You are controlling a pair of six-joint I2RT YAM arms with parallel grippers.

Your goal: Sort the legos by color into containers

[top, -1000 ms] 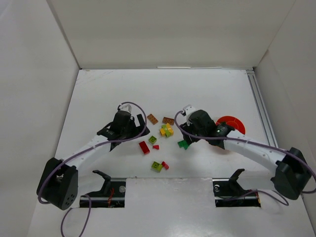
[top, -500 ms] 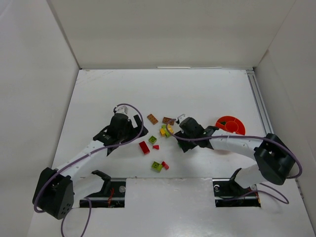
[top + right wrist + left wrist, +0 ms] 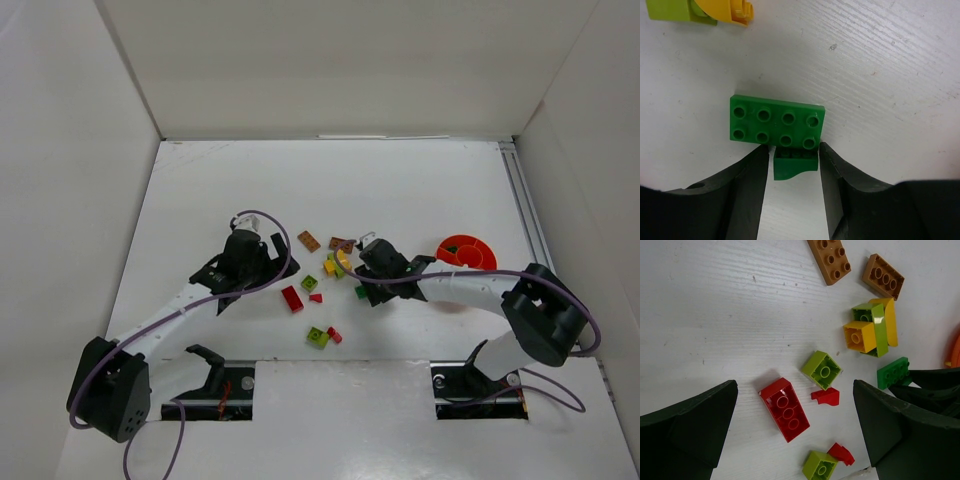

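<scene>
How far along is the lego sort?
Barely started. Done: the orange bowl may hold one dark piece, though the overhead view is too small to tell. In hand: the right fingers flank a small green brick beside a green plate, and the left fingers hang open over a red brick. Left: lime, yellow and brown bricks lie loose on the table.

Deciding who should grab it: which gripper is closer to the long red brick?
Left. The long red brick lies just ahead of the left gripper, framed by its open fingers. The right gripper is farther off to the right, straddling a small green brick.
</scene>
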